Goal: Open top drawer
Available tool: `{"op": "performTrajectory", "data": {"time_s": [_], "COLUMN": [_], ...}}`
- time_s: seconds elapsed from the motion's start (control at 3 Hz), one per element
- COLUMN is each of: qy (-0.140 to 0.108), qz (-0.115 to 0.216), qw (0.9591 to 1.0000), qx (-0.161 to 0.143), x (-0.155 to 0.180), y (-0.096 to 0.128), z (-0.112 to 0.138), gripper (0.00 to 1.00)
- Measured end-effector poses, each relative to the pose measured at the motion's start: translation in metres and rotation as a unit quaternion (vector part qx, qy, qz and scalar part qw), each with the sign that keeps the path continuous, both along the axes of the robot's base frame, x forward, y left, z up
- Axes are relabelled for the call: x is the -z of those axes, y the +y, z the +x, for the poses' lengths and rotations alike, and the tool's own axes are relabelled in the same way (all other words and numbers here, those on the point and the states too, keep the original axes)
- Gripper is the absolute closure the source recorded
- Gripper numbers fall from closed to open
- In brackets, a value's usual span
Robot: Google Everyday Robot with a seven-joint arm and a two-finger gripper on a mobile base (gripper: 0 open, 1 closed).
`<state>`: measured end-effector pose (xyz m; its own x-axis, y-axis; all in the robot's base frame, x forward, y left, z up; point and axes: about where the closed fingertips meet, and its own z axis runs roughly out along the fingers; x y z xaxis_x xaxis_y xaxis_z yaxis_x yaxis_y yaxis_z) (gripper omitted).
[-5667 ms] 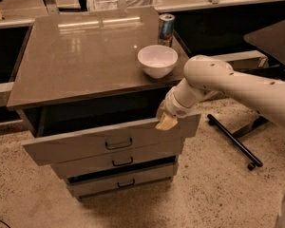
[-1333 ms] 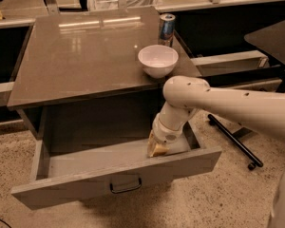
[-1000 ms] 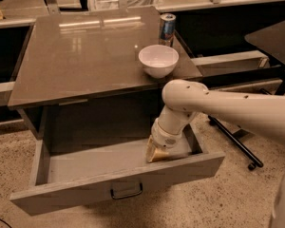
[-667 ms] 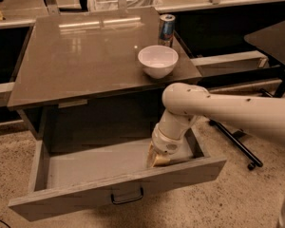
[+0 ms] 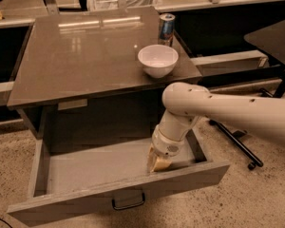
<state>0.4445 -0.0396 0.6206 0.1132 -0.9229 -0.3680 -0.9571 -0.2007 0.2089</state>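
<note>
Arm [image 5: 228,110] in from right, bent steeply down at wrist, gripper [image 5: 159,163] inside drawer [image 5: 95,167] by its front panel, grip state can't tell. Drawer wide open below desk [image 5: 85,56], handle [image 5: 128,204] toward camera, long axis left-right

- The top drawer [image 5: 95,164] is grey, and its handle [image 5: 128,204] is black.
- The end effector [image 5: 159,163], down inside the top drawer by its front, is tan yellow.
- The bowl [image 5: 157,61] is white.
- The can [image 5: 166,27] is blue and silver.
- The tabletop [image 5: 85,56] is dark brown.
</note>
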Motion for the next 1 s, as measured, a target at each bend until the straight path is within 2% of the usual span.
{"op": "performTrajectory", "data": {"time_s": [0.67, 1.0], "qy": [0.02, -0.01], "qz": [0.018, 0.037], "qw": [0.9996, 0.9991], "qx": [-0.006, 0.018], "x": [-0.029, -0.048], "y": [-0.003, -0.012], "z": [-0.039, -0.037], "gripper": [0.74, 0.62]}}
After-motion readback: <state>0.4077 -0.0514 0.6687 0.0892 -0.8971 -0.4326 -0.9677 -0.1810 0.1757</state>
